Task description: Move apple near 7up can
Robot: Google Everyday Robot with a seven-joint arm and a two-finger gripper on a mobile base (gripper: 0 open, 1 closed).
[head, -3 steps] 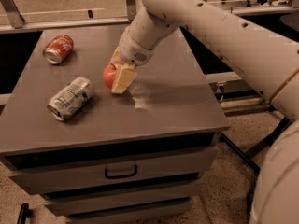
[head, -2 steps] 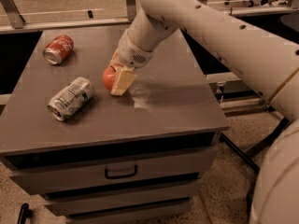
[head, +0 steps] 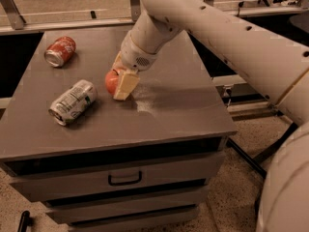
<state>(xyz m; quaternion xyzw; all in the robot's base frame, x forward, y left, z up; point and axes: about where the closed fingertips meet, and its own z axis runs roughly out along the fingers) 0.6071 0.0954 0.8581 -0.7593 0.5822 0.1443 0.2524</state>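
Red-orange against the grey bench top, the apple sits between the opening jaws of the white arm, which reaches in from the right and slants down to the middle of the bench. One cream finger lies across the apple's near right side and the other shows behind it at the top, but the jaws are opening to let go of the fruit. Whether the apple rests on the surface I cannot tell. That low, slanted hold looked suited to carrying the fruit sideways rather than raising it high.

The 7up can lies on its side to the left and a little nearer the front edge, near the apple but apart from it. Lying down, it could roll if nudged, which argues for stopping short of it.

Counted: one apple, two cans (the silvery-green 7up can and a red-orange soda can lying toward the far left corner), one arm, and one drawer handle below.
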